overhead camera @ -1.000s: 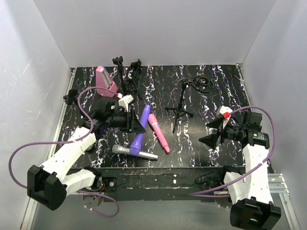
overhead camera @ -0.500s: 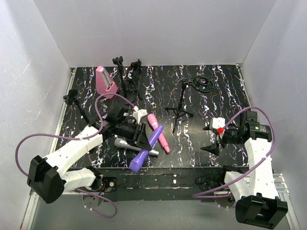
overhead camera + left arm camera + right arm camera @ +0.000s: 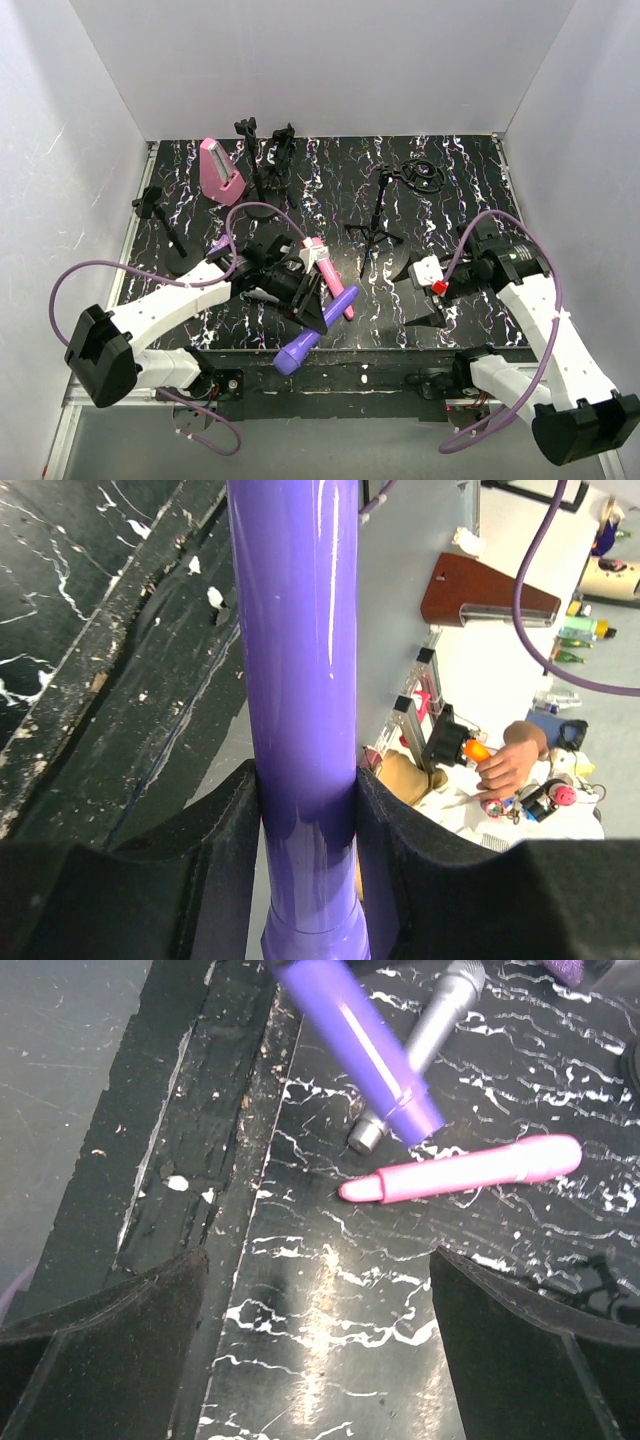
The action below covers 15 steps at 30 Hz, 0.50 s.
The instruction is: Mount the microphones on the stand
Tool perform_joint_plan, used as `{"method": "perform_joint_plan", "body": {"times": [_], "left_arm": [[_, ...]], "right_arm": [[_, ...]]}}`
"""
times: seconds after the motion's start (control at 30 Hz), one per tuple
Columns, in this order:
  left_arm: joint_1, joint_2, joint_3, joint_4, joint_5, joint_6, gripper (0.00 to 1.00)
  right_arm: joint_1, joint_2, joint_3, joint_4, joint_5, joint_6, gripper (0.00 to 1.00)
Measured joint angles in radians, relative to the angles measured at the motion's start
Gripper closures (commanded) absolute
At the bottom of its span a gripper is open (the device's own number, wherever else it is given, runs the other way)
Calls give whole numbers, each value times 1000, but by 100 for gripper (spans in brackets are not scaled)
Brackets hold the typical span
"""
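Two robot arms reach in from the near edge of a black, white-veined table (image 3: 470, 190). The left gripper (image 3: 312, 300) is clamped round the shaft of the purple microphone (image 3: 300, 347), which is held at a slant with one end out over the table's near edge. The right gripper (image 3: 416, 296) hangs over the right side of the table, its jaws spread wide with nothing between them. A slim tripod stand (image 3: 378, 225) stands upright at centre, apart from both grippers. A pink wedge-shaped box (image 3: 220, 172) sits at back left. The pink microphone (image 3: 327, 268) lies flat on the table beside the left gripper. The silver-grey microphone (image 3: 432, 1025) lies with one end close to the pink microphone's narrow end.
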Motion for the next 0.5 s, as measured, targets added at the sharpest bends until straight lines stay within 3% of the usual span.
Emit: {"method": "perform_joint_plan", "body": {"times": [0.4, 0.5], "left_arm": [[-139, 203, 122, 119, 62, -63, 100], [-154, 245, 151, 148, 85, -67, 100]], "right_arm": [[329, 161, 65, 188, 114, 146, 9], [386, 192, 65, 217, 159, 165, 15]]}}
